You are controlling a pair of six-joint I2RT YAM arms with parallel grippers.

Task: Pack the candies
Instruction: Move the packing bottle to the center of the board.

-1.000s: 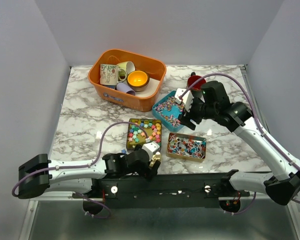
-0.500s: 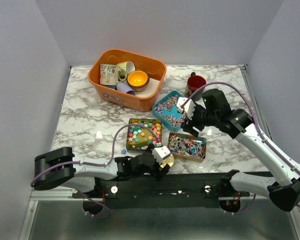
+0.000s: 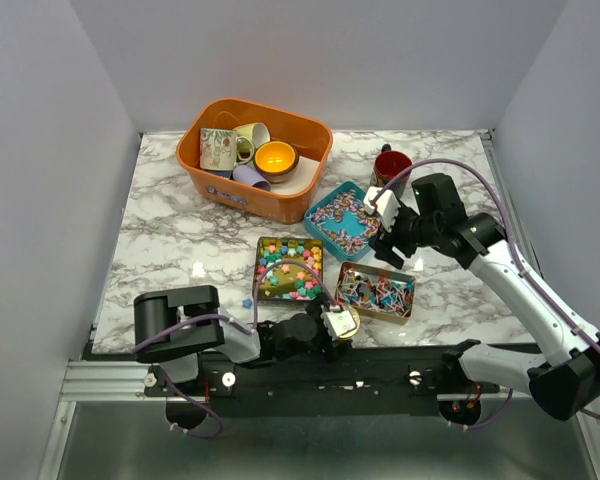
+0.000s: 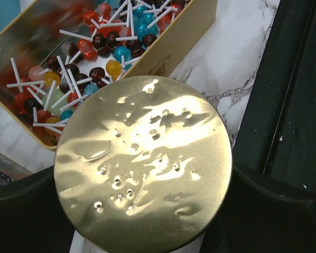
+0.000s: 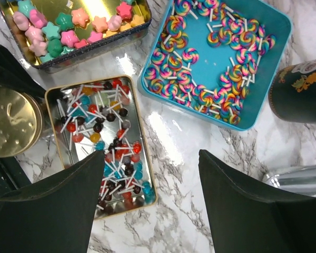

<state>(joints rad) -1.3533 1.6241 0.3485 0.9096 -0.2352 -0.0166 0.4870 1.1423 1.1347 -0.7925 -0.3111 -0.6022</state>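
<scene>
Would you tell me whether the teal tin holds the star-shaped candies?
No, the teal tin holds rainbow swirl lollipops; the star-shaped candies lie in the dark tin beside it.

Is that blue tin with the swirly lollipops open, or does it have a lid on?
Open. The blue tin has no lid on it, and its swirly lollipops lie in plain view from above.

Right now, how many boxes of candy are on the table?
3. The teal box of swirly lollipops sits farthest back; the star-candy tin is near left; the round-lollipop tin is near right. None seems hidden.
</scene>
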